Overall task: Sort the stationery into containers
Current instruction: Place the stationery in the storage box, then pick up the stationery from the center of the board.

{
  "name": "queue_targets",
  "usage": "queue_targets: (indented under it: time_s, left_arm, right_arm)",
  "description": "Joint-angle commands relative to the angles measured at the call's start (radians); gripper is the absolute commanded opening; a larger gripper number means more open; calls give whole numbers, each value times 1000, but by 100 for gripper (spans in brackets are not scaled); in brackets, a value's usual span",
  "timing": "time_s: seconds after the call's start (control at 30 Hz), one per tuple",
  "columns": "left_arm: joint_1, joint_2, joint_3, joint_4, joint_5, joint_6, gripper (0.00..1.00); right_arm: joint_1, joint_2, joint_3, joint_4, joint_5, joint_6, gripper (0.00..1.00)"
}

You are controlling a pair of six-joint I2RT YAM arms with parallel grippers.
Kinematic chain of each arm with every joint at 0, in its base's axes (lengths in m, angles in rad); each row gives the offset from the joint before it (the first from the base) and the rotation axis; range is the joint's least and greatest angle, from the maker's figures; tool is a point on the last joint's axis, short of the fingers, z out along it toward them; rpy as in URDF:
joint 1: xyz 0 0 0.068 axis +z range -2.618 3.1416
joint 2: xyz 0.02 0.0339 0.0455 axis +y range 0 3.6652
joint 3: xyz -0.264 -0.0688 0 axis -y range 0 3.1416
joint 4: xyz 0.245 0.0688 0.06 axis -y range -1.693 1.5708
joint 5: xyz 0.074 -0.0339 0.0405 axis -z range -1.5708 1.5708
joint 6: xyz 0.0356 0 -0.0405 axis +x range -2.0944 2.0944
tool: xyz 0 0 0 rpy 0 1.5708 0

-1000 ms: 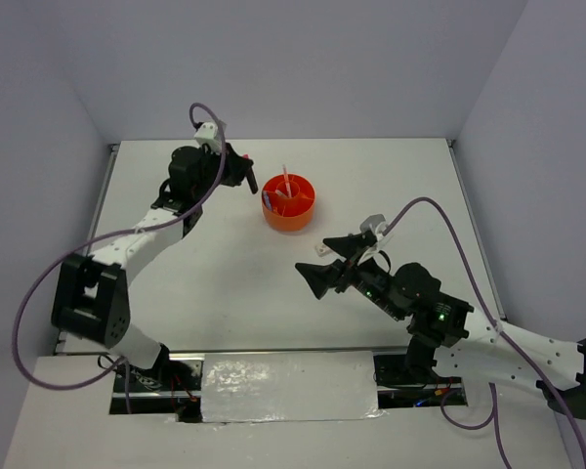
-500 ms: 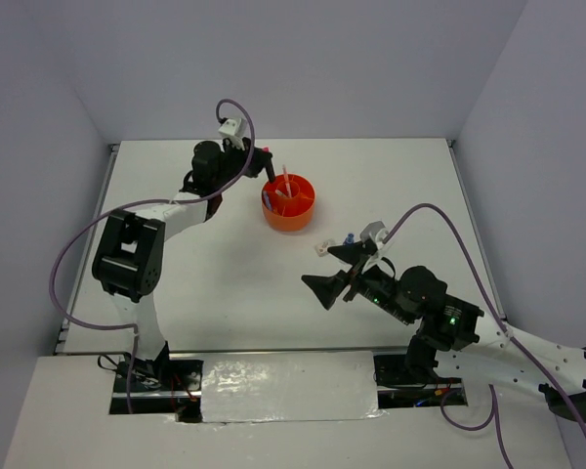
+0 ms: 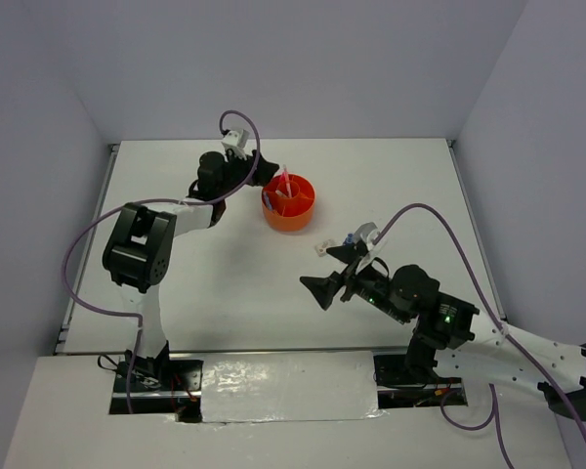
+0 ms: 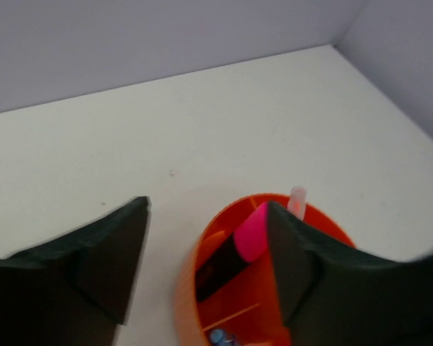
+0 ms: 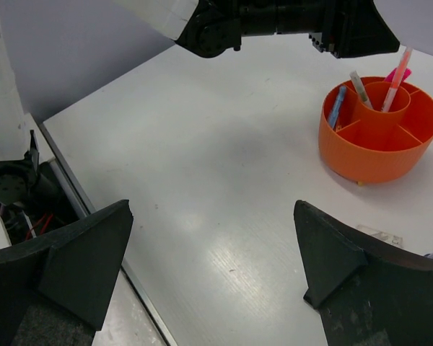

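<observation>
The round orange tub [image 3: 288, 217] stands at the back middle of the table. My left gripper [image 3: 266, 176] hovers open over its left rim. In the left wrist view the open gripper [image 4: 208, 216] straddles the tub rim [image 4: 186, 281], and a black highlighter with a pink end [image 4: 247, 234] lies loose in a compartment beside my right finger [image 4: 303, 267]. A pink pen [image 4: 297, 198] stands in the central cup. My right gripper [image 3: 324, 271] is open and empty over bare table, with a white eraser [image 3: 322, 247] and a blue-capped bottle [image 3: 349, 237] just beyond it.
The right wrist view shows the tub [image 5: 361, 155] holding a pink pen [image 5: 397, 83], a grey pen [image 5: 359, 88] and a blue item [image 5: 337, 107]. The table's near edge [image 5: 101, 238] runs on the left. White walls enclose the table on three sides.
My left gripper has swung right to the tub's rim and opened, and the pink-ended highlighter now lies in the tub. My right arm has drawn back slightly, still open.
</observation>
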Motion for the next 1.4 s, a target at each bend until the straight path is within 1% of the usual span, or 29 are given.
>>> queue_targets:
  time_s: [0.0, 0.1, 0.13, 0.17, 0.2, 0.23, 0.27, 0.3, 0.33, 0.37, 0.4, 0.43, 0.47, 0.5, 0.53, 0.6, 0.63, 0.7, 0.73, 0.83, 0.87, 0.97, 1.0, 1.03, 1.1, 1.2, 1.23, 1.3, 1.37]
  left_arm:
    - [6, -78, -47, 107, -65, -4, 99]
    - [6, -163, -79, 78, -110, -17, 99]
    - [6, -191, -87, 58, -130, -40, 99]
    - [5, -223, -95, 33, -153, -52, 99]
    - [6, -295, -116, -25, -197, -66, 99]
    - [6, -340, -125, -62, -225, -93, 99]
    - [6, -427, -147, -104, -278, -104, 100]
    - [5, -469, -156, -208, -303, -127, 99]
    - [2, -515, -161, -274, -323, -135, 99]
    - [2, -606, -164, -348, -332, -144, 99]
    - [-1, -648, -171, -420, -401, -156, 99]
    - [-7, -696, -180, -554, -427, -168, 99]
    - [-7, -781, -203, -620, -447, -185, 99]
    - [-7, -821, -216, -675, -451, -207, 99]
    - [-10, -861, -228, -773, -449, -215, 99]
    - [-21, -969, -268, -862, -443, -218, 99]
    - [-26, -1004, -277, -937, -438, -213, 100]
    - [-37, -1093, -300, -1014, -423, -201, 99]
    - [-49, -1145, -305, -1084, -400, -196, 99]
    - [-72, -1243, -317, -1203, -354, -190, 99]
    - [-76, -1265, -317, -1226, -343, -169, 99]
    - [-80, -1337, -320, -1303, -380, -121, 99]
    - [-80, -1346, -325, -1314, -395, -109, 99]
    - [-80, -1362, -335, -1321, -418, -98, 99]
    - [-80, -1362, -345, -1334, -420, -90, 99]
    - [-80, -1345, -357, -1324, -360, -86, 99]
    - [-80, -1340, -357, -1324, -352, -84, 99]
    - [-80, -1345, -360, -1324, -346, -83, 99]
    - [-80, -1354, -365, -1323, -345, -80, 99]
  right_arm:
    - [-3, 19, 14, 41, 43, 6, 100]
    - [-6, 57, 22, 37, 138, 80, 100]
    - [-13, 92, 28, 26, 171, 145, 100]
    - [-18, 115, 43, -16, 257, 188, 100]
    - [-26, 161, 51, -46, 302, 297, 100]
    - [-32, 183, 60, -78, 339, 358, 100]
    - [-52, 204, 72, -147, 395, 417, 100]
    - [-59, 236, 76, -181, 411, 530, 100]
    - [-70, 246, 74, -201, 419, 572, 100]
    - [-88, 255, 59, -218, 419, 610, 100]
    - [-98, 266, 53, -228, 411, 691, 100]
    - [-108, 272, 46, -245, 414, 742, 100]
    - [-119, 279, 43, -297, 422, 794, 100]
    - [-121, 296, 43, -326, 446, 901, 100]
    - [-125, 309, 42, -356, 455, 954, 100]
    - [-136, 351, 36, -403, 478, 1034, 100]
    - [-141, 371, 33, -413, 482, 1052, 100]
    - [-182, 442, 40, -417, 448, 1056, 100]
    - [-194, 466, 58, -467, 445, 1074, 100]
    - [-231, 543, 75, -582, 455, 1206, 100]
    - [-233, 562, 74, -609, 468, 1299, 100]
    - [-231, 589, 53, -635, 479, 1419, 100]
    - [-233, 589, 49, -638, 483, 1419, 100]
    - [-231, 629, 54, -655, 497, 1498, 100]
    - [-231, 669, 75, -689, 514, 1542, 100]
    - [-233, 775, 179, -770, 552, 1585, 100]
    - [-231, 834, 204, -845, 561, 1636, 100]
    - [-233, 884, 256, -923, 587, 1674, 100]
    - [-231, 927, 275, -942, 603, 1691, 100]
